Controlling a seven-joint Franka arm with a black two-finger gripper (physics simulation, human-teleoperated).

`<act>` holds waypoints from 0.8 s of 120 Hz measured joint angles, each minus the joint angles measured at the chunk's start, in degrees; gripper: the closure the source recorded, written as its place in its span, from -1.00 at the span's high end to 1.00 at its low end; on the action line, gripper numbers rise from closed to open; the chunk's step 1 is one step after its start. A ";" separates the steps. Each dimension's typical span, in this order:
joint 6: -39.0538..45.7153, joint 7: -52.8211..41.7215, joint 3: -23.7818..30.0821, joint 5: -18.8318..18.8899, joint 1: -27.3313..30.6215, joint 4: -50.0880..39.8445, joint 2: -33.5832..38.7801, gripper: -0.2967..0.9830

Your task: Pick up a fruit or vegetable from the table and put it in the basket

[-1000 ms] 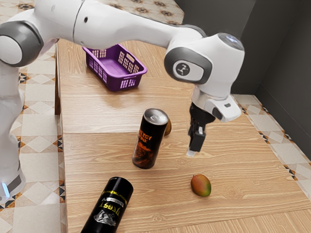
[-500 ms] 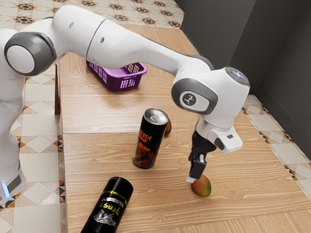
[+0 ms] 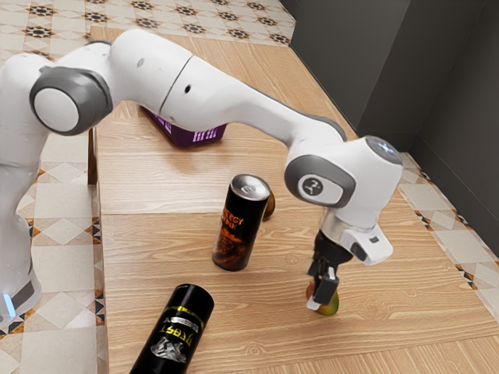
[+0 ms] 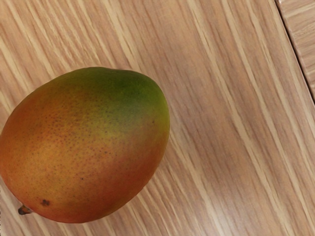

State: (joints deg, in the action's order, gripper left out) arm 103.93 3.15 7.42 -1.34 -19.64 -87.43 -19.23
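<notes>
My gripper (image 3: 317, 298) is low over the table in the exterior view, open, with its near finger in front of the red-green mango (image 3: 332, 305). That finger hides part of the fruit, which rests on the table. In the wrist view the mango (image 4: 88, 147) lies large and close under my hand, its stem end visible. The purple basket (image 3: 192, 135) stands at the table's far end, mostly hidden behind the arm.
A black-orange energy drink can (image 3: 237, 234) stands upright beside the gripper, toward the exterior view's left. Another round fruit (image 3: 270, 206) is partly hidden behind it. A black can (image 3: 175, 331) is at the near edge of the exterior view.
My hand has come down from above the table to the mango, and its near finger now overlaps the fruit. The arm has lowered across the basket, hiding more of it. The mango has not moved.
</notes>
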 joint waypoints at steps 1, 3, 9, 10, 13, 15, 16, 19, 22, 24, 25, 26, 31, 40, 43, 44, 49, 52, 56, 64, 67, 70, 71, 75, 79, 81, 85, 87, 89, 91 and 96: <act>0.15 0.00 -0.03 0.00 0.01 0.01 -0.07 0.50; 0.45 -0.01 -0.09 0.00 0.02 0.01 -0.22 0.50; 1.44 -0.04 -0.59 0.01 0.07 0.05 -0.63 0.50; 1.61 -0.05 -0.65 0.01 0.08 0.06 -0.69 0.50; 2.08 -0.06 -0.81 0.01 0.11 0.09 -0.82 0.50; 2.41 -0.07 -0.88 0.01 0.21 0.10 -0.89 0.50; 2.57 -0.07 -0.91 0.02 0.27 0.10 -0.94 0.50; 3.02 -0.09 -0.96 0.01 0.46 0.11 -1.06 0.50; 3.42 -0.10 -0.99 -0.02 0.61 0.12 -1.29 0.50; 3.67 -0.11 -1.00 -0.04 0.68 0.12 -1.47 0.50; 3.79 -0.12 -1.00 -0.05 0.71 0.12 -1.54 0.50; 3.91 -0.12 -1.00 -0.05 0.74 0.12 -1.61 0.50; 4.52 -0.14 -1.00 -0.08 0.83 0.13 -1.81 0.50; 5.39 -0.17 -1.01 -0.11 1.02 0.14 -2.43 0.50; 5.62 -0.18 -1.01 -0.13 1.12 0.19 -2.75 0.50; 5.72 -0.19 -1.01 -0.13 1.15 0.23 -2.87 0.50; 6.29 -0.21 -1.01 -0.14 1.22 0.34 -3.40 0.50; 6.59 -0.22 -1.01 -0.16 1.25 0.39 -3.68 0.50; 6.96 -0.23 -1.01 -0.18 1.26 0.43 -3.95 0.50; 7.52 -0.25 -1.01 -0.21 1.27 0.47 -4.29 0.50; 7.69 -0.26 -1.03 -0.21 1.27 0.47 -4.45 0.50; 7.84 -0.27 -1.06 -0.24 1.28 0.47 -4.58 0.50; 7.89 -0.27 -1.06 -0.26 1.29 0.48 -4.62 0.50; 8.06 -0.28 -1.08 -0.38 1.44 0.48 -4.75 0.50; 8.19 -0.29 -1.09 -0.47 1.56 0.47 -4.82 0.50; 8.25 -0.29 -1.09 -0.51 1.58 0.47 -4.84 0.50; 8.35 -0.31 -1.09 -0.57 1.60 0.48 -4.87 0.50; 8.39 -0.31 -1.09 -0.59 1.63 0.45 -4.87 0.50; 8.42 -0.31 -1.09 -0.62 1.65 0.46 -4.88 0.50; 8.45 -0.32 -1.10 -0.63 1.67 0.47 -4.88 0.50; 8.52 -0.33 -1.10 -0.69 1.70 0.43 -4.91 0.50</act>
State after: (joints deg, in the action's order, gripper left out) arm 112.45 2.81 6.33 -2.03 -17.95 -87.00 -24.14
